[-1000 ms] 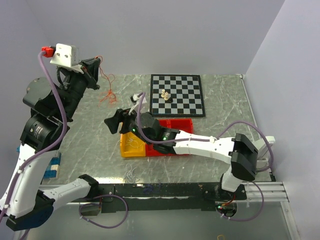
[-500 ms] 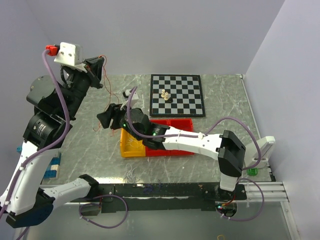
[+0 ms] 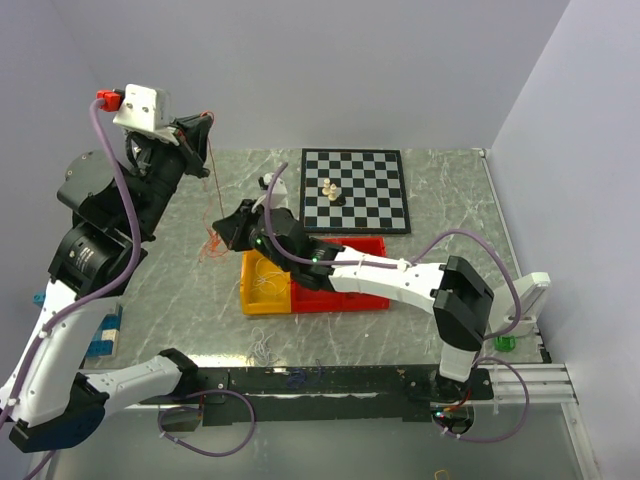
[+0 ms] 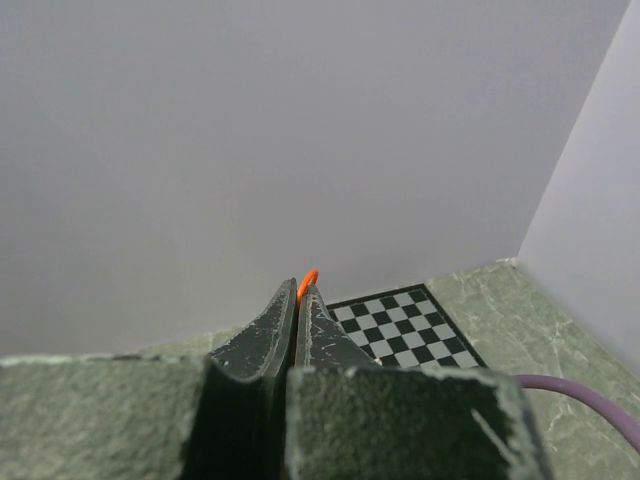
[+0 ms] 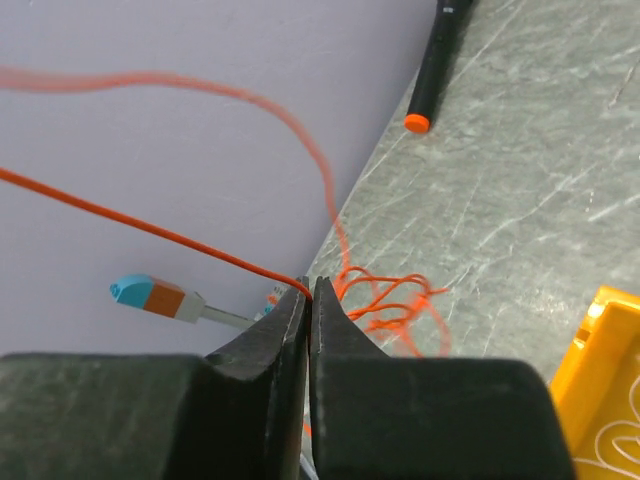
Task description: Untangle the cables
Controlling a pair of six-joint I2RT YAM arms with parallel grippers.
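Observation:
A thin orange cable (image 3: 213,180) runs taut from my raised left gripper (image 3: 205,125) down to my right gripper (image 3: 228,225) over the table's left part. The left gripper (image 4: 298,290) is shut on a loop of the cable (image 4: 307,278) that pokes out above its tips. The right gripper (image 5: 309,287) is shut on the same cable (image 5: 150,228), which leaves its tips to the left. A tangled bunch of orange cable (image 5: 390,300) hangs in the air just past the right fingers, seen too as a small orange clump (image 3: 210,244).
A yellow bin (image 3: 262,296) and a red bin (image 3: 350,245) sit under the right arm. A chessboard (image 3: 355,188) with pieces lies at the back. A black marker with an orange tip (image 5: 432,60) lies nearby. A blue block (image 3: 104,330) rests at the left edge.
My right gripper moved left and back toward the cable and shut on it. The left gripper shifted a little, and the cable between the two now hangs straight.

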